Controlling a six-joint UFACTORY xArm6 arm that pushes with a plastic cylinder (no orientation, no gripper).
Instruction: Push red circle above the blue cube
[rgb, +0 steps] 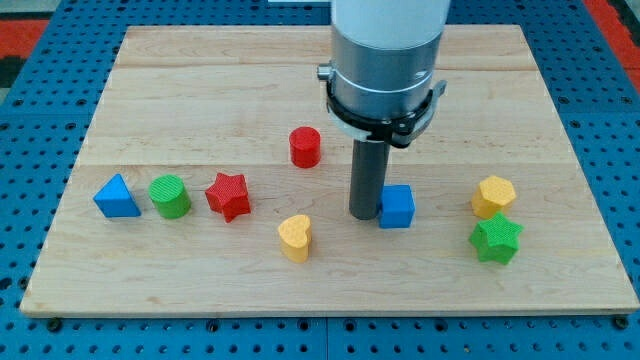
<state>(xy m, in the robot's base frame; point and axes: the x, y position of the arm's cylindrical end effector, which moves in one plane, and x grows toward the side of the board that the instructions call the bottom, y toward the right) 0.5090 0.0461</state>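
The red circle (305, 146) stands on the wooden board (200, 90), left of the middle. The blue cube (397, 206) sits lower and to the right of it. My tip (364, 215) is down on the board right against the blue cube's left side, below and to the right of the red circle. The rod and the arm's wide grey body above it hide the board behind them.
A blue triangle (117, 196), a green circle (170, 196) and a red star (228, 195) stand in a row at the left. A yellow heart (295, 237) lies bottom centre. A yellow hexagon (493, 195) and a green star (496, 239) are at the right.
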